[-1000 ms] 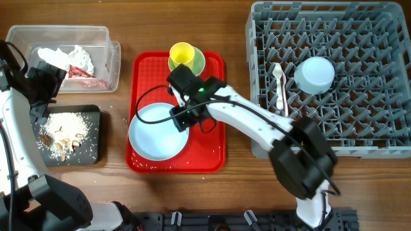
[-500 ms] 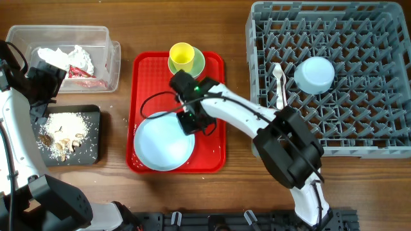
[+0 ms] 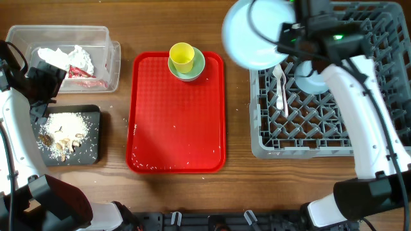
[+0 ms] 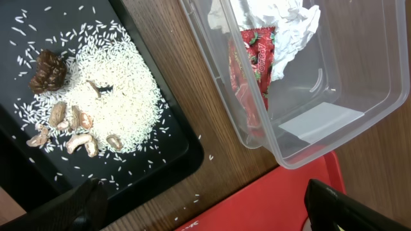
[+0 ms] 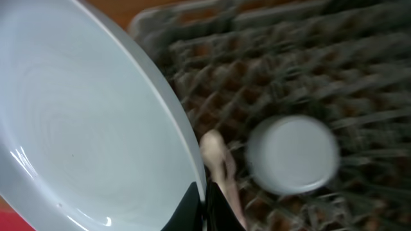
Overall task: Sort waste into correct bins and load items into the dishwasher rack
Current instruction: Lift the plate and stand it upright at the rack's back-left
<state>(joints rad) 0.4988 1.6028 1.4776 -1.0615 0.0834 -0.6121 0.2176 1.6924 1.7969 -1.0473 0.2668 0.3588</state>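
My right gripper [image 3: 287,40] is shut on the rim of the light blue plate [image 3: 252,35], holding it tilted in the air over the back left corner of the grey dishwasher rack [image 3: 359,122]. In the right wrist view the fingertips [image 5: 192,208] pinch the plate [image 5: 83,128] edge. Below in the rack lie an upturned light blue bowl [image 5: 293,154] and a white spoon [image 3: 280,86]. The yellow cup [image 3: 182,56] stands in the pale green bowl [image 3: 195,67] on the red tray [image 3: 176,135]. My left gripper [image 4: 205,212] is open with nothing in it, hovering between the bins.
The clear tub [image 3: 110,64] holds white napkins [image 4: 276,19] and a red wrapper [image 4: 257,54]. The black tray [image 3: 91,151] carries rice and brown food scraps [image 4: 70,122]. Loose rice grains dot the wood beside it and the red tray's front edge.
The right gripper shut on the plate, lifted it off the red tray and carried it right and back, above the rack's corner. The left arm has not moved.
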